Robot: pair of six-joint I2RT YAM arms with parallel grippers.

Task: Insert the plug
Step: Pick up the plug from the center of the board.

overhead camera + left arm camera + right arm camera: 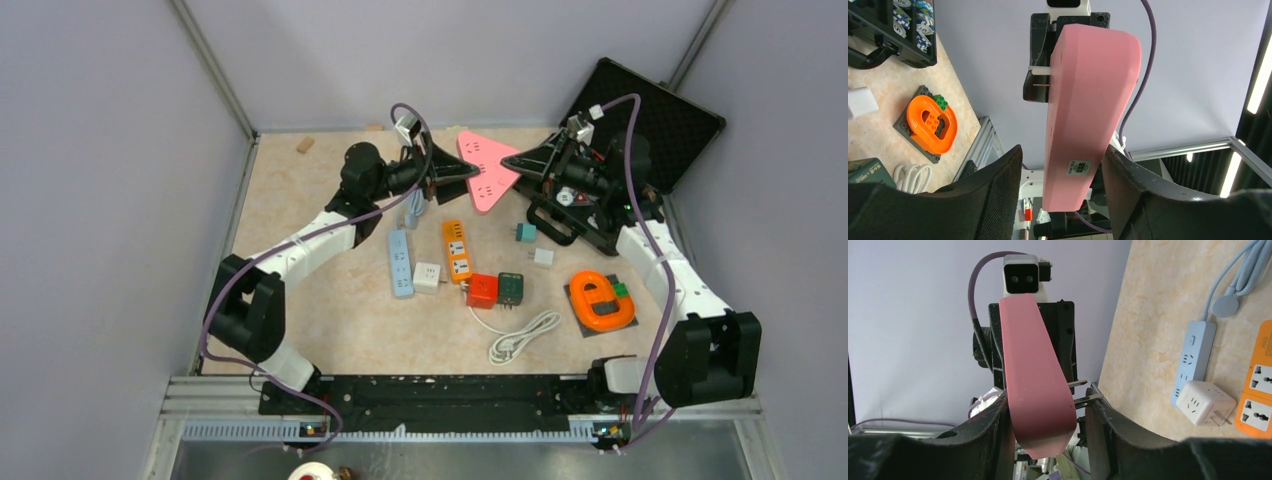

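Observation:
A pink triangular power strip (488,172) hangs in the air at the back, between both grippers. My left gripper (455,170) stands around its left end. In the left wrist view the strip (1088,100) touches the right finger, with a gap at the left finger (998,190). My right gripper (512,160) grips the strip's right corner. In the right wrist view the strip (1033,365) lies against the left finger. The plug's metal prongs (1083,400) bridge from the strip's face to the right finger. The prongs also show in the left wrist view (1040,71). The plug's body is hidden.
On the table lie a blue power strip (400,262), a white cube adapter (427,277), an orange power strip (457,250), red (482,290) and dark green (511,288) cubes and a coiled white cable (522,337). An orange toy (602,300) sits right. A black case (640,120) lies behind.

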